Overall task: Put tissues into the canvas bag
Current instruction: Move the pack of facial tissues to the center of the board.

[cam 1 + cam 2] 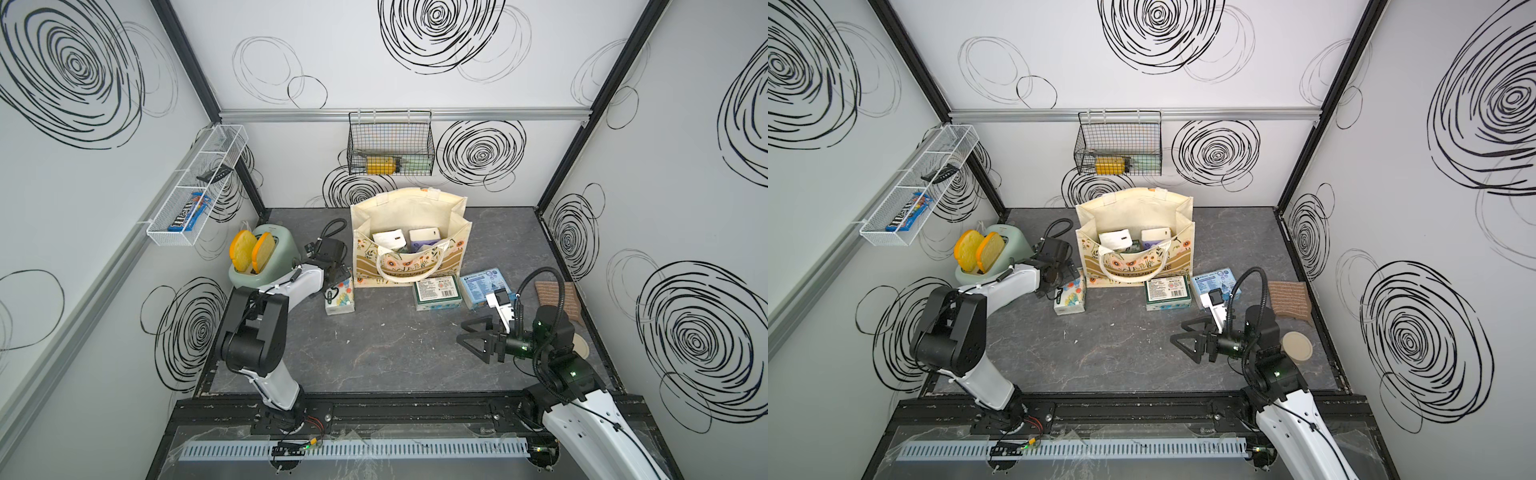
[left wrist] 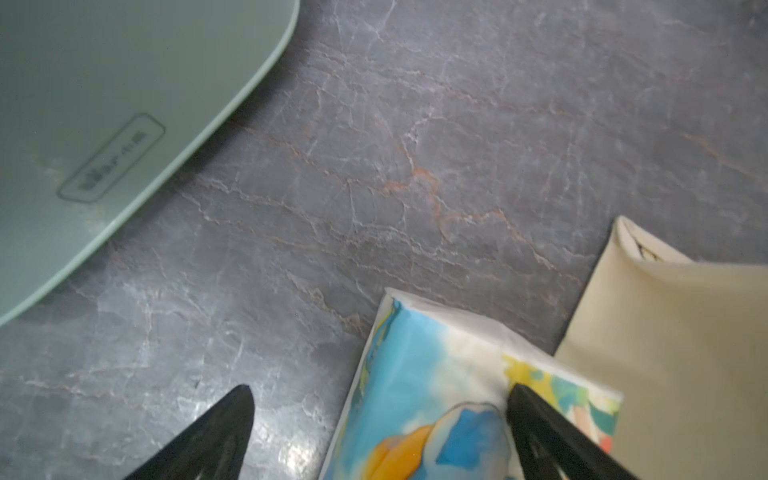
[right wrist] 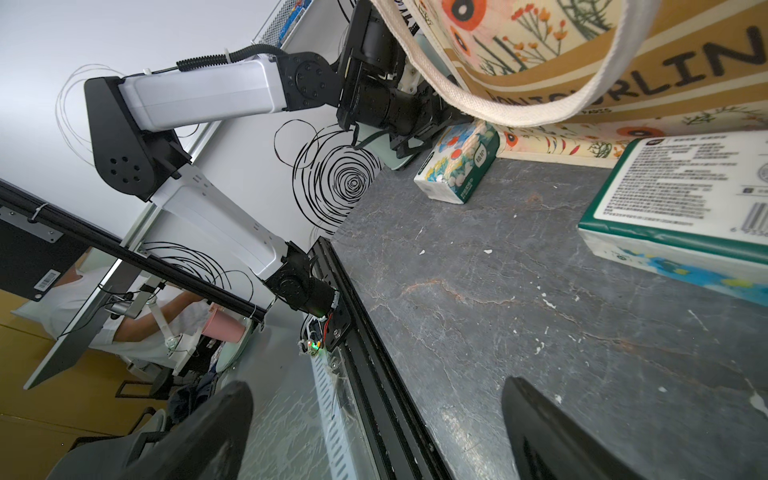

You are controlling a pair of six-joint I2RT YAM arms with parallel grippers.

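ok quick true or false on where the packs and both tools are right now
The bag holds a white pack: true.
The right tool grips the blue pack: false, it is open and empty, clear of that pack.
The left tool is open at the elephant-print pack: true.
The green-labelled pack is inside the bag: false, it lies on the table in front of the bag.
The toaster is empty: false, it holds two slices.

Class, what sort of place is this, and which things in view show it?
Likely a robot test cell, not a home: a left arm and right arm bolted to a rail, scribble-printed wall panels, and staged props, a toaster and canvas bag.
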